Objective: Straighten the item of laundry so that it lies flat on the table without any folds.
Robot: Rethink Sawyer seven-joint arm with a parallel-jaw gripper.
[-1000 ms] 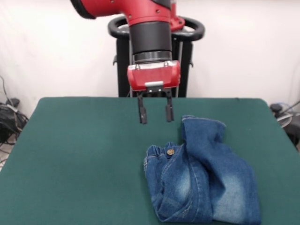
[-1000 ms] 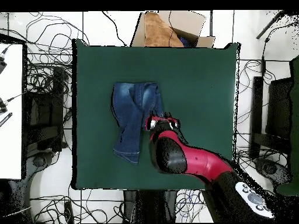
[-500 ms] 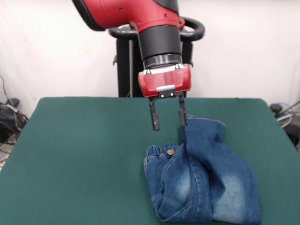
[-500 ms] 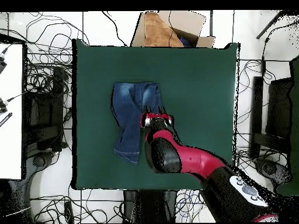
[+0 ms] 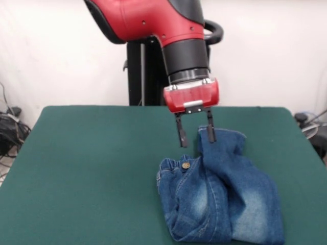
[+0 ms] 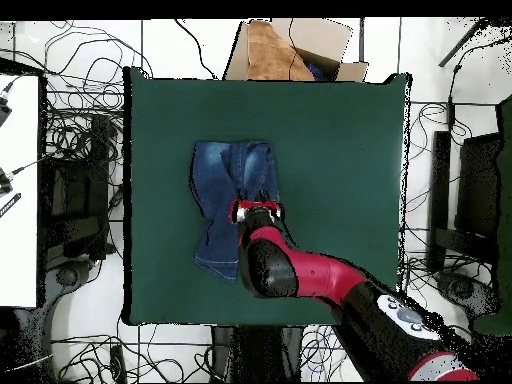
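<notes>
The item of laundry [image 5: 225,196] is a small pair of blue denim jeans lying crumpled on the green table [image 5: 92,168], right of centre in the front view. One leg is folded up toward the far side, and the gathered waistband with a metal button [image 5: 186,165] bunches at the left. My gripper [image 5: 195,137] hangs open above the waistband end of the jeans, both fingers over the cloth, with nothing held. From overhead, the jeans [image 6: 222,190] lie left of centre and the arm covers their lower right part.
A cardboard box [image 6: 290,48] stands off the table's top edge in the overhead view. Cables cover the floor around the table. Bare green surface [image 6: 340,150] spreads right of the jeans in that view.
My gripper has moved right in the front view and lower, from bare table beside the jeans to over their waistband end. It stays open. The jeans have not moved.
</notes>
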